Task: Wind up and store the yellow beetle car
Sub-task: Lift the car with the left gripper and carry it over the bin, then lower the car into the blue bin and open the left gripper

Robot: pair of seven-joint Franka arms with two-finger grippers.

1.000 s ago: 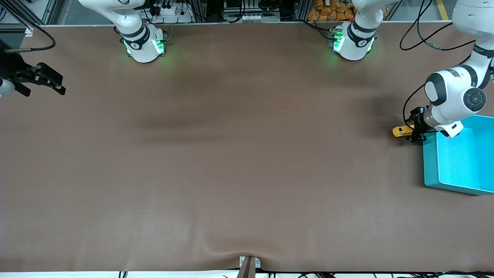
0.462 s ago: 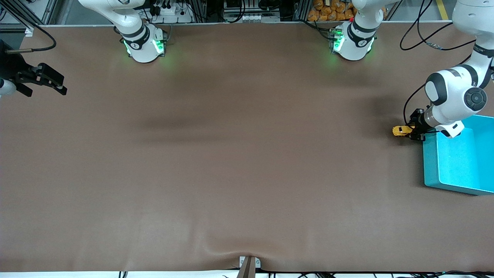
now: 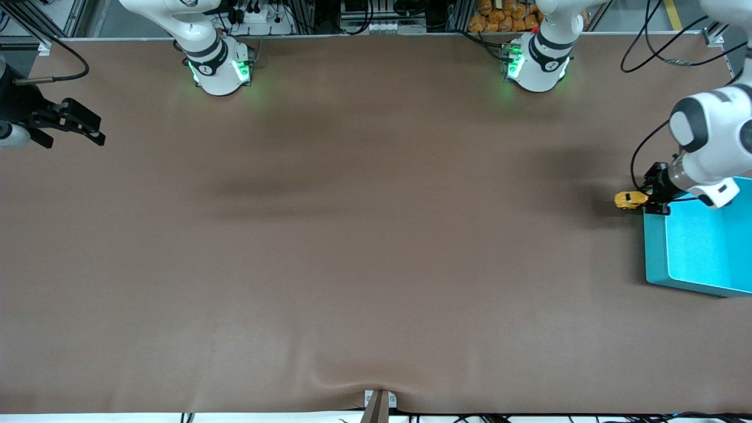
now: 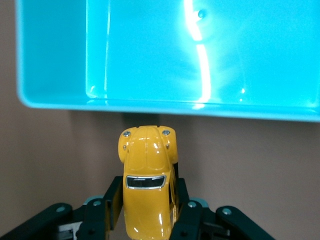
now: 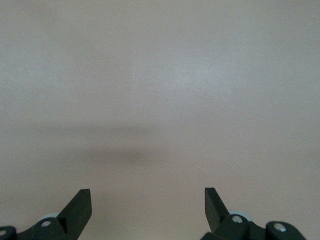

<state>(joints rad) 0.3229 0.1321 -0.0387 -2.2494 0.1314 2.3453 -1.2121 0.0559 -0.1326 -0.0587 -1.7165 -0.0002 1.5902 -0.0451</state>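
Note:
The yellow beetle car [image 3: 630, 200] is a tiny glossy yellow toy with dark windows. My left gripper [image 3: 645, 198] is shut on it and holds it over the table, right beside the turquoise bin [image 3: 699, 247] at the left arm's end. In the left wrist view the car [image 4: 146, 185] sits between my black fingers [image 4: 112, 200], its nose toward the bin's wall [image 4: 165, 106]. My right gripper [image 3: 88, 130] is open and empty, waiting over the right arm's end of the table; its view shows bare brown table between the fingertips [image 5: 79, 207].
The turquoise bin's inside [image 4: 210, 50] holds nothing that I can see. The two arm bases [image 3: 220, 67] [image 3: 537, 61] stand along the table's back edge. A small bracket [image 3: 379, 402] sits at the table's front edge.
My left gripper has carried the car toward the bin and the left arm's end of the table. The right gripper has barely shifted.

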